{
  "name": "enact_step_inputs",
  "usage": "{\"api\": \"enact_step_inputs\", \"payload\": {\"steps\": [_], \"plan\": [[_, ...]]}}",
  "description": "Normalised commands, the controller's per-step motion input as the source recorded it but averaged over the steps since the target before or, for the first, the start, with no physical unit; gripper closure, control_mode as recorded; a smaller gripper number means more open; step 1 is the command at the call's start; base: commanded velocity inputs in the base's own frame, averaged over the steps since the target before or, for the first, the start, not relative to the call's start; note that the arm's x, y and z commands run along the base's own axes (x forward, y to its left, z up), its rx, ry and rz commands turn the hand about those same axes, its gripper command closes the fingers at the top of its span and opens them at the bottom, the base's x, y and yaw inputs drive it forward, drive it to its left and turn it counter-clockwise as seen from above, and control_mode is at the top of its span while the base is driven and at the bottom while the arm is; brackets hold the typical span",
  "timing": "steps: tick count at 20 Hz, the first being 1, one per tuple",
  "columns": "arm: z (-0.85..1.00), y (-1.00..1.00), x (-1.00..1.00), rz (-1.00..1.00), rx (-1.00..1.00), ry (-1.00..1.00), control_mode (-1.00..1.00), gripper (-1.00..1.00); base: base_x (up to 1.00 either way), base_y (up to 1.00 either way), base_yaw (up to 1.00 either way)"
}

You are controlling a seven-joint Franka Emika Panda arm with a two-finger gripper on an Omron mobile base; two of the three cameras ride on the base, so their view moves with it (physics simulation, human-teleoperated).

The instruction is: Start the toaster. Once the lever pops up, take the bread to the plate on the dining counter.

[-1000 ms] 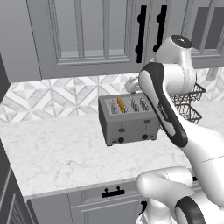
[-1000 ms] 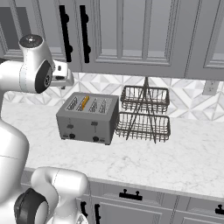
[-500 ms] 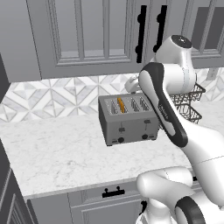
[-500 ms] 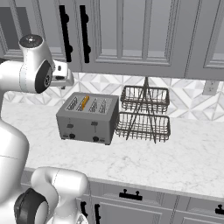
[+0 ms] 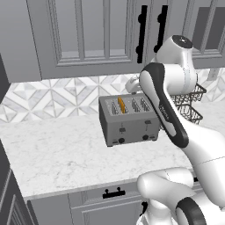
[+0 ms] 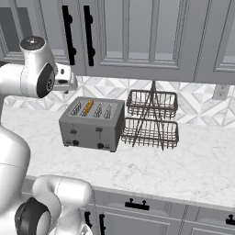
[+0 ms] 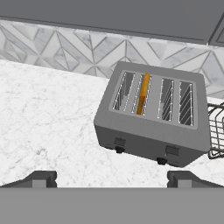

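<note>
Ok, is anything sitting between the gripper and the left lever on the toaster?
Nothing visible does. In the hand view the open gripper looks over bare marble worktop toward the toaster, whose left lever faces it unobstructed. The wire rack stands off to the toaster's far side.

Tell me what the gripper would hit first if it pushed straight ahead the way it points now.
Most likely the toaster: the hand view looks down along the open gripper at its slotted top and front face, with the bread in the second slot. Depth is unclear, so it might instead meet the marble worktop just before it.
</note>
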Motion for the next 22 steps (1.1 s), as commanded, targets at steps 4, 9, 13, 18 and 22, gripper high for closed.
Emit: {"api": "enact_step_inputs", "payload": {"steps": [4,9,13,18,22], "plan": [[0.0,0.0,0.0,0.0,0.0,0.0,-1.0,-1.0,0.0,0.0,0.0],[0.0,0.0,0.0,0.0,0.0,0.0,-1.0,-1.0,0.0,0.0,0.0],[0.0,0.0,0.0,0.0,0.0,0.0,-1.0,-1.0,0.0,0.0,0.0],[0.0,0.0,0.0,0.0,0.0,0.0,-1.0,-1.0,0.0,0.0,0.0],[0.0,0.0,0.0,0.0,0.0,0.0,-1.0,-1.0,0.0,0.0,0.0]]}}
